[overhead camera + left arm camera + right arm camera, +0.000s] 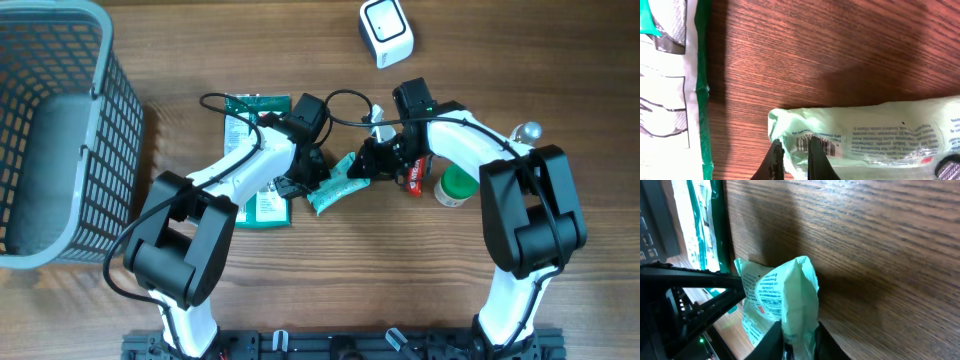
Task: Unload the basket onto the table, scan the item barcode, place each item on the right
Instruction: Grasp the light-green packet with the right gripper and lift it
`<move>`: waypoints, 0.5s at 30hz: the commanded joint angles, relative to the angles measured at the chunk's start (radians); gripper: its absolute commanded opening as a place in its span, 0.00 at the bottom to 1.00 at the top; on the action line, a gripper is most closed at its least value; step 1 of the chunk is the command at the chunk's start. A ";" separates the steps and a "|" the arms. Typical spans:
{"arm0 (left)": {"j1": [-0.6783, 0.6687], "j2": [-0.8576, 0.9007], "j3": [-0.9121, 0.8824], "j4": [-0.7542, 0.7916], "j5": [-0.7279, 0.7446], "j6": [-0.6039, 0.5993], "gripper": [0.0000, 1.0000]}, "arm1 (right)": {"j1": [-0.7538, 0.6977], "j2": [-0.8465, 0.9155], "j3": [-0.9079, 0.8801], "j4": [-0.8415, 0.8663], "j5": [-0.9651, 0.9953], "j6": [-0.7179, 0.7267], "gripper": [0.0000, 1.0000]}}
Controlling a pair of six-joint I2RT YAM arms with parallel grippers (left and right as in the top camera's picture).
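Packet [335, 188] grabbed: my left tool [793, 146] and right tool [797, 336] each clamp one end. Scanner [385, 32] sits well apart from it; scanning, I judge, is not yet done.

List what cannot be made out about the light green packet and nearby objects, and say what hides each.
1. Barcode on the light green packet, left wrist view: partly covered by the left fingers.
2. Packet's small print, left wrist view: blurred, too small to read.
3. Red item, overhead: partly hidden by the right arm, too small to identify.
4. Packet's far end, left wrist view: cut off by the right edge.
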 commanded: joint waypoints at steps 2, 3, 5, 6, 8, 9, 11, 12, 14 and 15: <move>0.005 0.036 0.006 -0.002 -0.017 0.026 0.04 | 0.014 0.017 -0.010 0.015 -0.012 -0.003 0.09; 0.011 0.027 0.019 -0.011 -0.016 0.043 0.04 | 0.014 0.016 -0.010 0.016 -0.012 -0.003 0.05; 0.035 -0.003 0.071 -0.049 -0.017 0.085 0.04 | 0.014 0.016 -0.010 0.022 -0.012 -0.004 0.04; 0.052 -0.025 0.108 -0.072 -0.017 0.105 0.04 | 0.014 0.017 -0.010 0.026 -0.011 -0.004 0.04; 0.093 -0.073 0.172 -0.110 -0.017 0.126 0.04 | 0.014 0.016 -0.010 0.038 -0.007 -0.004 0.04; 0.116 -0.103 0.196 -0.122 -0.017 0.126 0.04 | 0.014 0.016 -0.010 0.043 -0.003 -0.004 0.04; 0.165 -0.164 0.218 -0.120 -0.017 0.154 0.04 | 0.014 0.016 -0.010 0.047 0.003 -0.016 0.04; 0.184 -0.186 0.218 -0.114 -0.018 0.185 0.04 | 0.014 0.016 -0.009 0.047 0.003 -0.017 0.04; 0.230 -0.226 0.218 -0.113 -0.033 0.290 0.04 | 0.014 0.006 -0.003 0.045 0.016 0.004 0.04; 0.248 -0.236 0.218 -0.114 -0.052 0.332 0.04 | 0.014 -0.008 0.002 0.043 0.049 0.004 0.04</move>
